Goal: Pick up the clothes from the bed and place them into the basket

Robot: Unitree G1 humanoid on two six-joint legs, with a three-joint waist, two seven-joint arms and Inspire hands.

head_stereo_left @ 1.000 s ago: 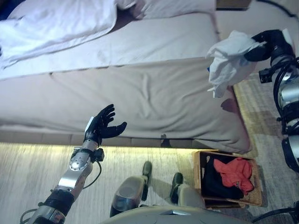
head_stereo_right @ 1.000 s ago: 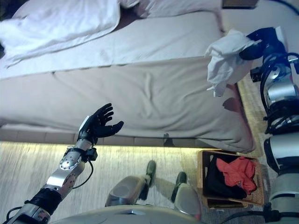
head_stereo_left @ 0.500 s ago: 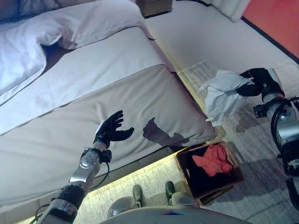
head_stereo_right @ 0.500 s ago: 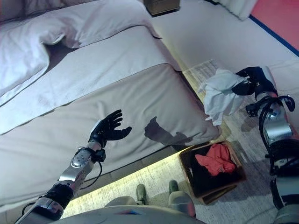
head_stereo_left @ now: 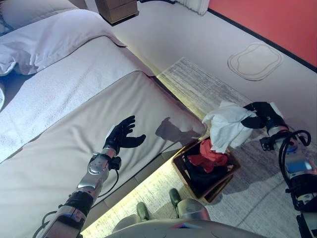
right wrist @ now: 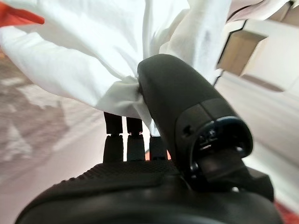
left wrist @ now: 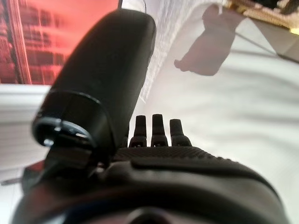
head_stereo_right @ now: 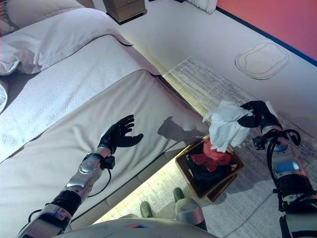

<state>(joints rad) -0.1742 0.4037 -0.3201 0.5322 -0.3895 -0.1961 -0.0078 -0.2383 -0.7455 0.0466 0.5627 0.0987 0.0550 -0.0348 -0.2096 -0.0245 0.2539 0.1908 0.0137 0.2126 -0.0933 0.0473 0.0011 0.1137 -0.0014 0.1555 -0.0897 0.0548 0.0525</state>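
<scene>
A white garment [head_stereo_left: 226,126] hangs from my right hand [head_stereo_left: 260,113], which is shut on its top; the cloth dangles just above the woven basket [head_stereo_left: 224,179] on the rug by the bed's corner. The right wrist view shows the white garment [right wrist: 93,51] bunched between thumb and fingers. Inside the basket lie a red garment [head_stereo_left: 208,156] and dark clothes [head_stereo_left: 198,173]. My left hand [head_stereo_left: 122,136] hovers open over the beige bed [head_stereo_left: 59,148], holding nothing; in its wrist view the left hand [left wrist: 154,154] has straight fingers above the sheet.
Pillows [head_stereo_left: 49,39] lie at the head of the bed. A wooden nightstand [head_stereo_left: 118,9] stands behind it. A grey rug [head_stereo_left: 218,94] lies beside the bed, and a red wall [head_stereo_left: 277,20] runs along the far right.
The camera has swung right. My right hand carried the white garment off the bed's edge and lower, so it now hangs just over the basket. The left hand stays raised and open.
</scene>
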